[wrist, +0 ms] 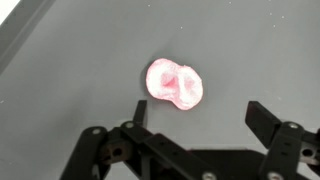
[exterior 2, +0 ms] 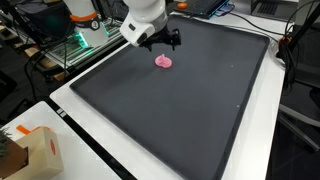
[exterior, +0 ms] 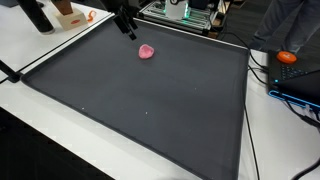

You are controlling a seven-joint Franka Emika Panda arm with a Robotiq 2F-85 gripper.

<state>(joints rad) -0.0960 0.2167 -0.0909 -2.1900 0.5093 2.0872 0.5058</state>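
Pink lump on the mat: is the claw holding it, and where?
Nothing is held: the open gripper hovers above the pink lump, not touching it.

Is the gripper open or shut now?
Open. The gripper shows fingers wide apart in the wrist view, empty; the pink object lies free on the black mat.

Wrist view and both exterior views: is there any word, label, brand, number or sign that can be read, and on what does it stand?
No text can be read in any view.
On the pink object: no print.
On the black mat: no marks.
On the cardboard box: any print is too small and blurred to read.
On the equipment behind the mat: too blurred to read.
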